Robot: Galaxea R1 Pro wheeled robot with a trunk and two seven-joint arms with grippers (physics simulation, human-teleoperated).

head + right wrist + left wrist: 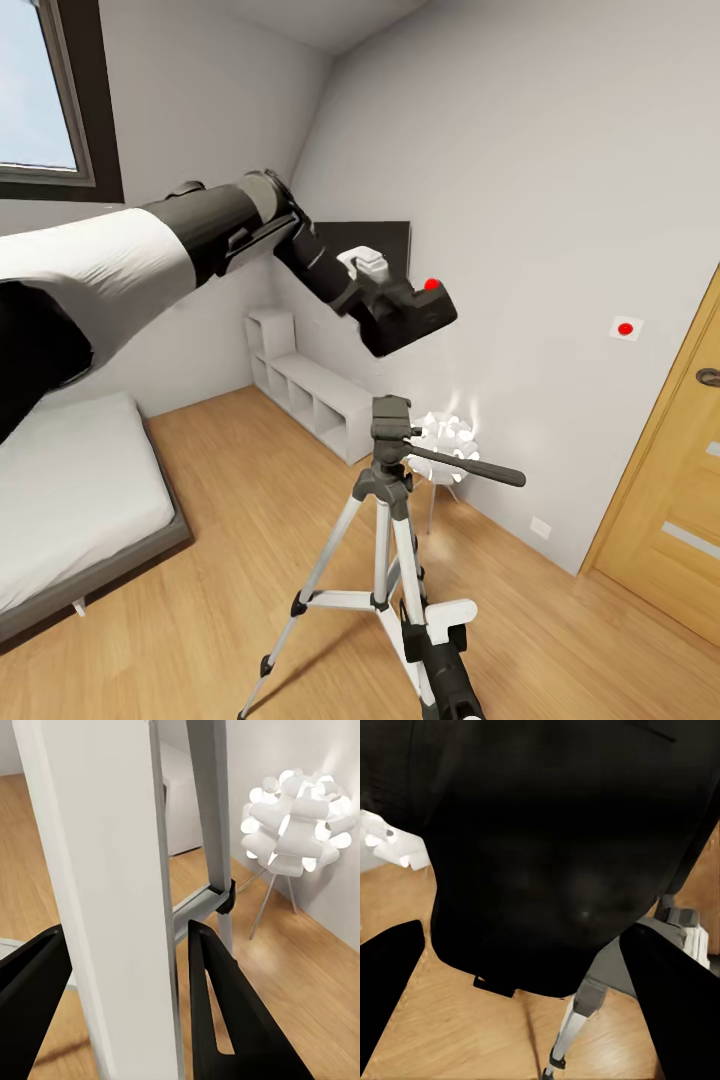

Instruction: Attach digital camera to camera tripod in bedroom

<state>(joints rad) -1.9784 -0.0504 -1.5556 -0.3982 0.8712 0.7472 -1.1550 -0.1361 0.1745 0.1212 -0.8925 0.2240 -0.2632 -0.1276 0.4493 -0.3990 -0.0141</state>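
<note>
My left gripper (378,300) is shut on the digital camera (425,312), a black body with a red button on top, held in the air above and slightly right of the camera tripod's black pan head (391,415). In the left wrist view the digital camera (555,855) fills the space between the fingers (386,982), with a tripod leg (577,1012) below. The camera tripod (385,540) stands on the wood floor, its handle (470,468) pointing right. My right gripper (415,630) is low down, closed around a silver tripod leg (105,892).
A glowing white ball lamp (447,437) stands just behind the tripod by the wall. The low grey bed (70,500) lies at left and a white shelf unit (310,395) against the far wall. At right is a wooden door (680,480).
</note>
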